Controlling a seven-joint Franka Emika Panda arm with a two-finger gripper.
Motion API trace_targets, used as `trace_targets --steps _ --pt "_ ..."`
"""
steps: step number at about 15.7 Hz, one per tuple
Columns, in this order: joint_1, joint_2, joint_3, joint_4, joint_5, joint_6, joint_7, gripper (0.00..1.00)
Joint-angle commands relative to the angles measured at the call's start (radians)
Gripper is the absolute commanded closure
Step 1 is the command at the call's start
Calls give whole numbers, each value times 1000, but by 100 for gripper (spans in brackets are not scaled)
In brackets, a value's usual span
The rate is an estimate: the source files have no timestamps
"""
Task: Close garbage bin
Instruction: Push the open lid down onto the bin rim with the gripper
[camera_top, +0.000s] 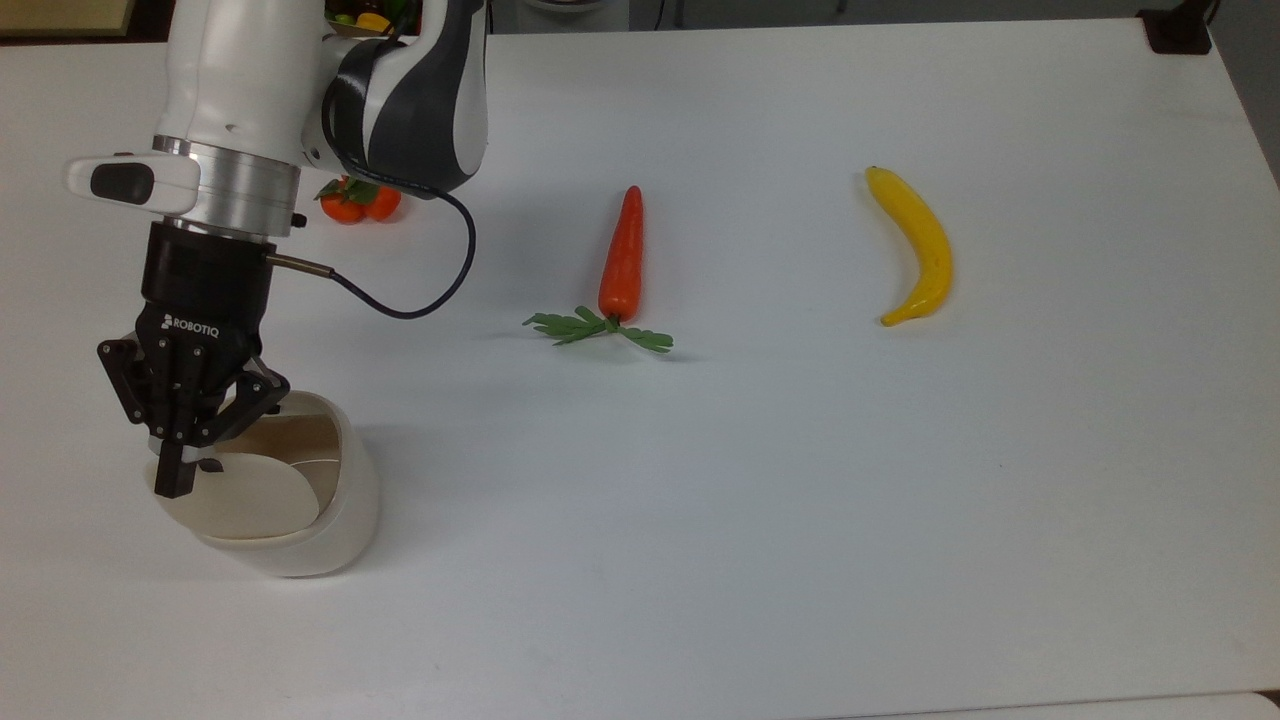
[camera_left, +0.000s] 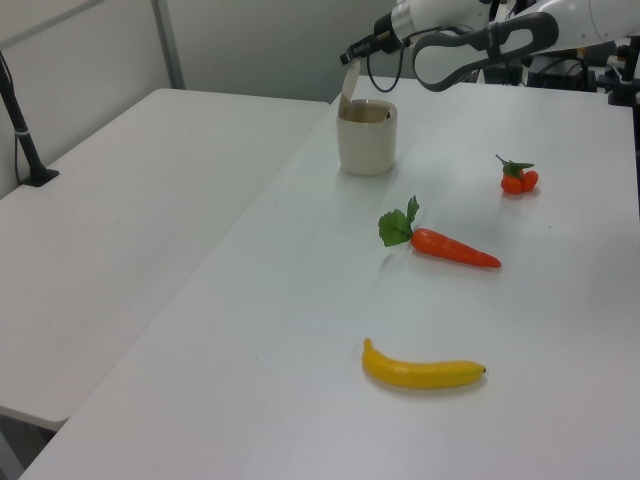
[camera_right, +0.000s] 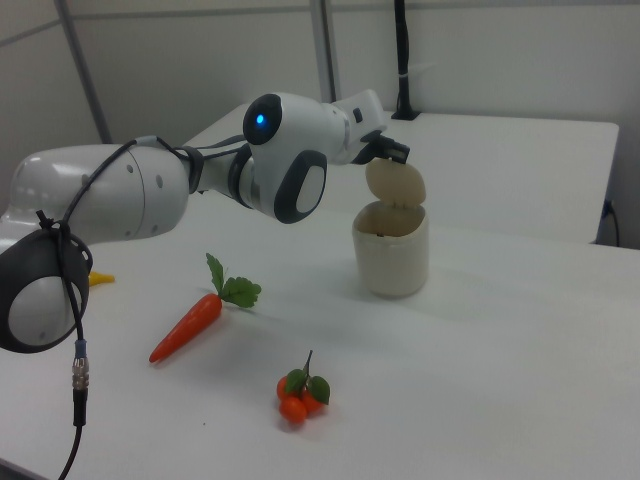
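Fingers pinched together with nothing between them — that is how I read the gripper (camera_top: 172, 482) in the top view, its tip against the outer edge of the lid (camera_top: 245, 497). The garbage bin (camera_top: 340, 520) stands at about eight o'clock on the worktop (camera_top: 800, 500) in the top view, well apart from the carrot (camera_top: 622, 255), the banana (camera_top: 915, 245) and the small tomato cluster (camera_top: 355, 200). In the right view the lid (camera_right: 396, 184) stands upright on its hinge above the open mouth, so I judge the job not yet done.

To do this well I would push from behind the lid's upper edge towards twelve o'clock in the top view, following the hinge's arc and easing downward as it tips — a straight shove could slide or topple the light bin. I would finish with a gentle press near the free edge until the lid sits flat.
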Motion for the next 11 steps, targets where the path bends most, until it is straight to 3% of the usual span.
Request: trace_targets --steps 1,6,11 --pt "0 -111 3 -153 -26 8 4 100" --pt "0 -157 6 -237 -26 -4 -18 100" --pt "0 -240 6 -380 -56 -7 -18 100"
